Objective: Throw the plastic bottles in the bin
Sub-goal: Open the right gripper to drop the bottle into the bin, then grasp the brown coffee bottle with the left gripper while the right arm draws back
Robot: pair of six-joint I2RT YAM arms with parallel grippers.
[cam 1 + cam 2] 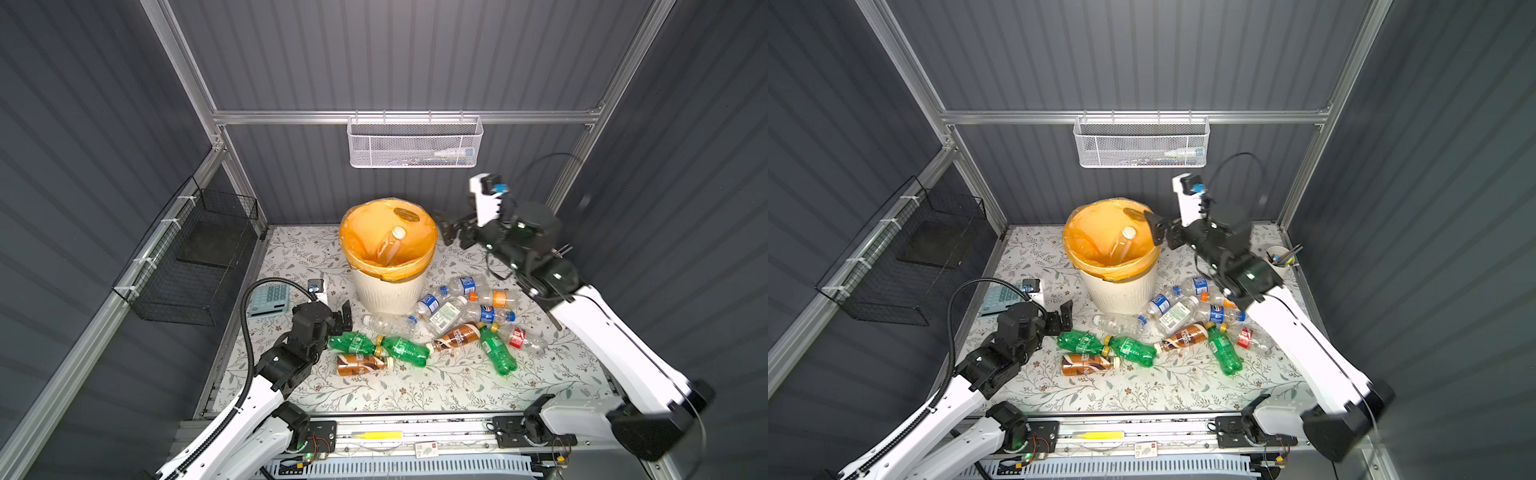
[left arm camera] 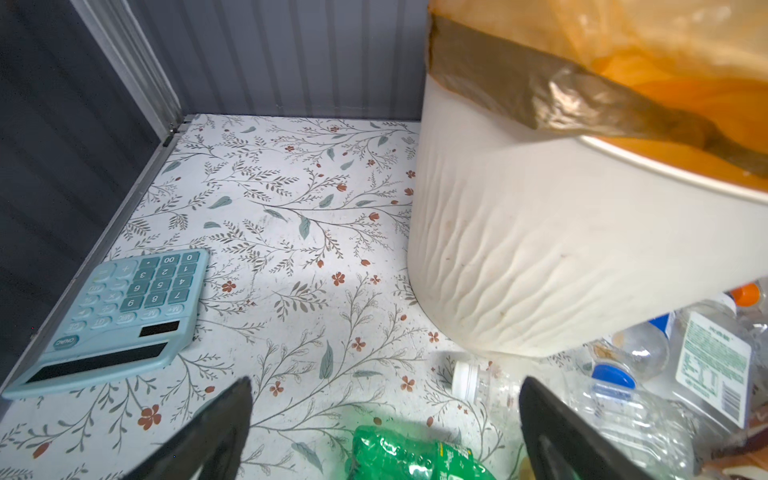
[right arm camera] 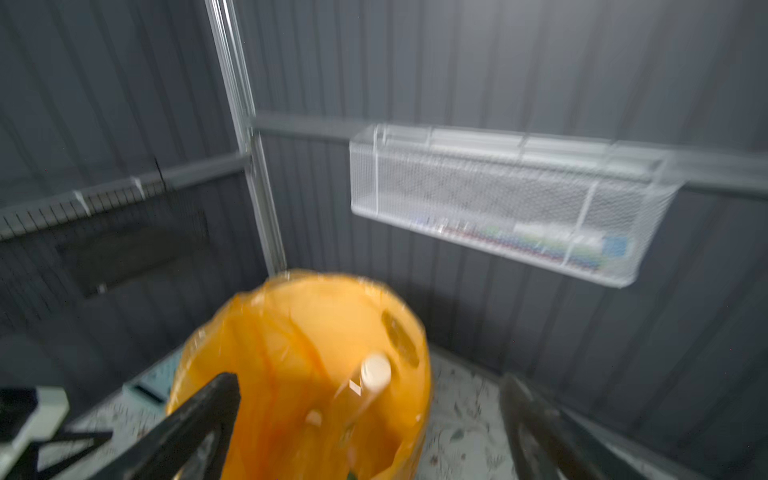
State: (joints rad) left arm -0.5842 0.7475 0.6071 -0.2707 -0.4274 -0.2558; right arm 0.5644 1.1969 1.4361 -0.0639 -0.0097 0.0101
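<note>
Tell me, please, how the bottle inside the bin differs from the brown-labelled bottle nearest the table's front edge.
The orange bottle is inside the bin; the brown-labelled bottle lies on the table. The orange bottle leans cap-up; the brown-labelled bottle lies on its side. The orange bottle's body is orange; the brown-labelled bottle shows brown-and-white swirls. Both have pale caps.

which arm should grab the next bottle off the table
Probably left. The left tool, open, hangs low beside the nearest green bottle on the table. The right tool, also open, is raised by the rim of the bin, farther from the bottles.
</note>
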